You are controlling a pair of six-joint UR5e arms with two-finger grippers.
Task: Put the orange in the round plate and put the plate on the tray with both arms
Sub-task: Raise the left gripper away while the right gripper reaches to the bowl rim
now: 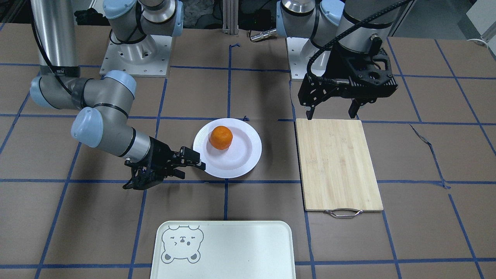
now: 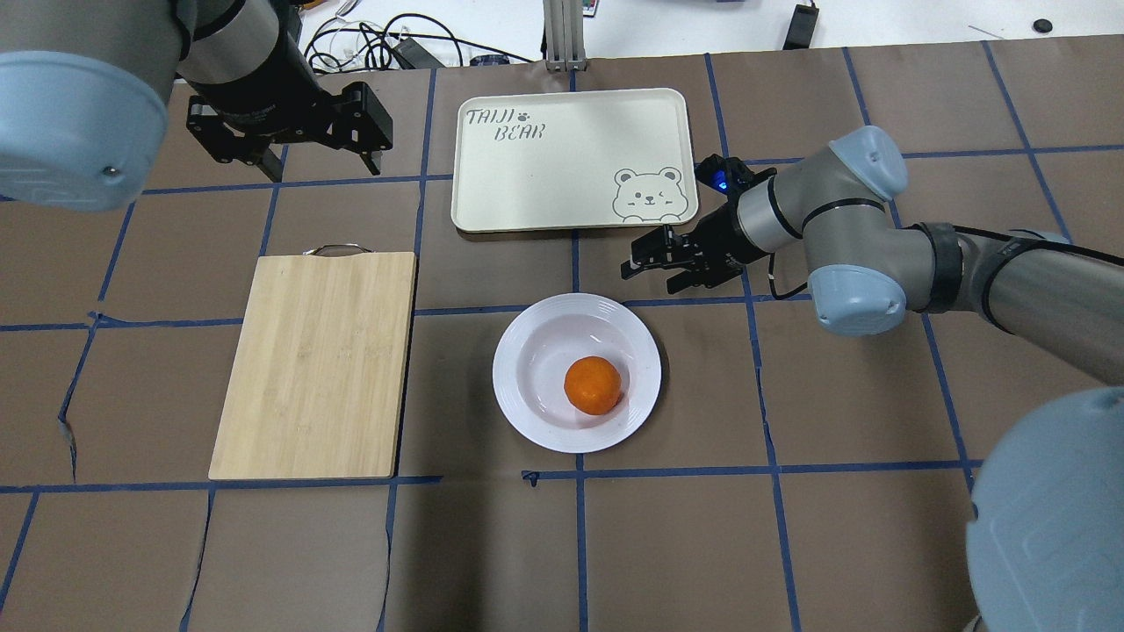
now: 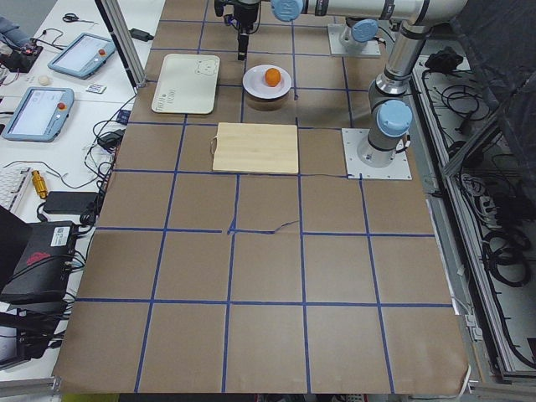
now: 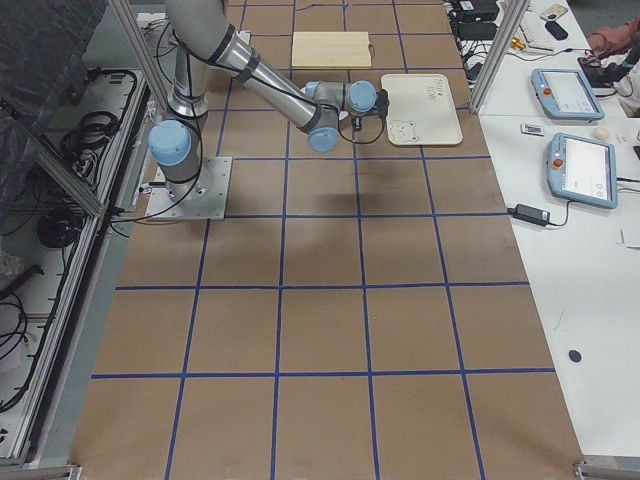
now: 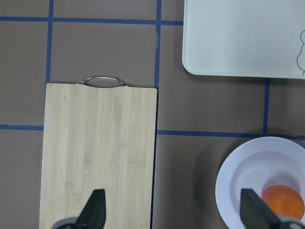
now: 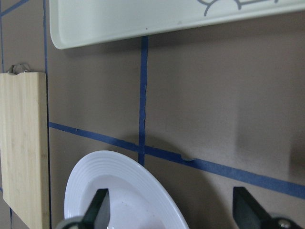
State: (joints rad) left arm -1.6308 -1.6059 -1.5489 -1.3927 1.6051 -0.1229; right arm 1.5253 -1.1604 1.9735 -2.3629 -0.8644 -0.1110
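Orange (image 2: 593, 384) sits in the shallow well of the round plate (image 2: 527, 405), slightly off centre toward the robot's right. The plate stands on the brown desk (image 2: 790, 527), apart from the tray (image 2: 544, 175), which lies farther from the robot and shows a printed bear face and lettering on its floor. A bamboo cutting board (image 2: 316, 364) with a metal handle lies beside the plate on the robot's left. The right gripper (image 2: 648, 274) is low, between tray and plate, just beside the plate's rim, its fingers spread with nothing pinched; whether a finger touches the rim I cannot tell. The left gripper (image 2: 325, 168) hangs high over the desk near the cutting board, fingers spread wide, holding nothing.
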